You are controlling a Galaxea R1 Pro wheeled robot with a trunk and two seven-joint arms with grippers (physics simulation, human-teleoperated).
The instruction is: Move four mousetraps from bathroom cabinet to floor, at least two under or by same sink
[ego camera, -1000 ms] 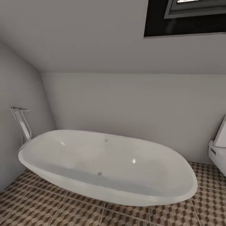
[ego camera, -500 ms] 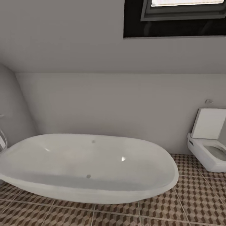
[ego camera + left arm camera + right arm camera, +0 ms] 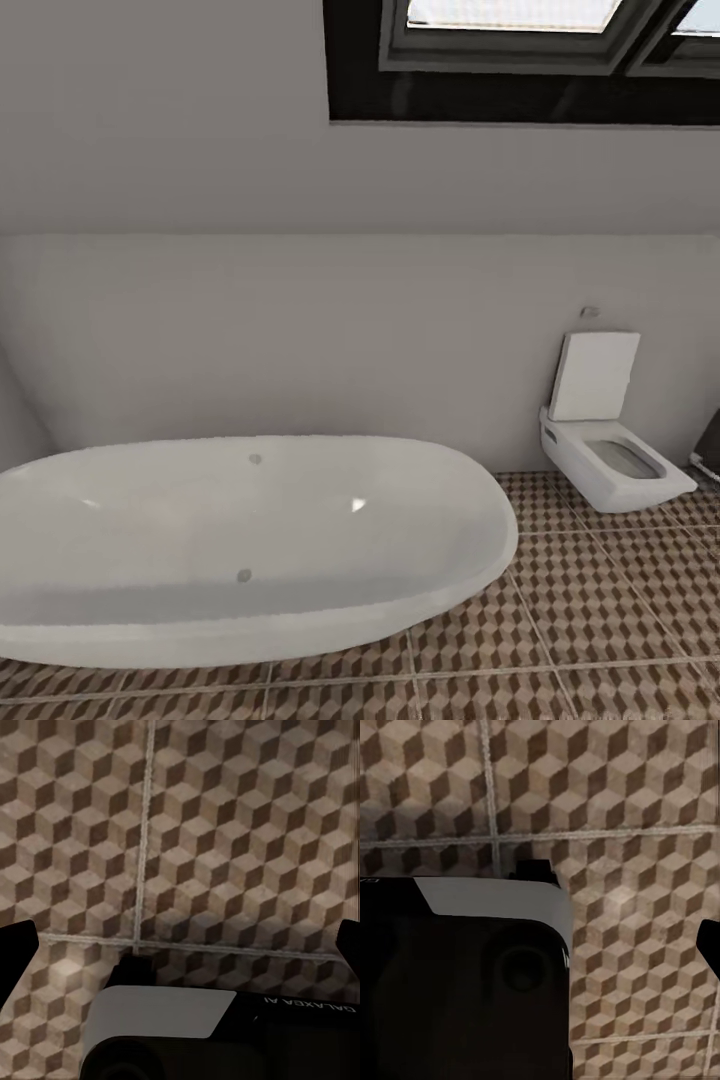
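The bathroom floor (image 3: 600,620) of brown, beige and cream cube-pattern tiles spreads below me. In the left wrist view my left gripper (image 3: 180,945) hangs open over the bathroom floor (image 3: 225,832), its dark fingertips (image 3: 11,952) at the picture's two sides with nothing between them. In the right wrist view one dark fingertip (image 3: 711,945) of my right gripper stands far out at the side above the bathroom floor (image 3: 645,810), so that gripper reads as open and empty. The mousetraps, the cabinet and the bathroom sink are out of view.
A large white oval bathtub (image 3: 240,540) stands on the tiles ahead at the left. A white wall-hung toilet (image 3: 610,460) with its lid up is at the right. A dark-framed window (image 3: 520,60) sits in the sloped ceiling. My own dark body (image 3: 457,982) shows below both wrists.
The head camera has swung to the right: the bathtub slid left in the picture, its tap left the view, and the toilet and more of the window came in.
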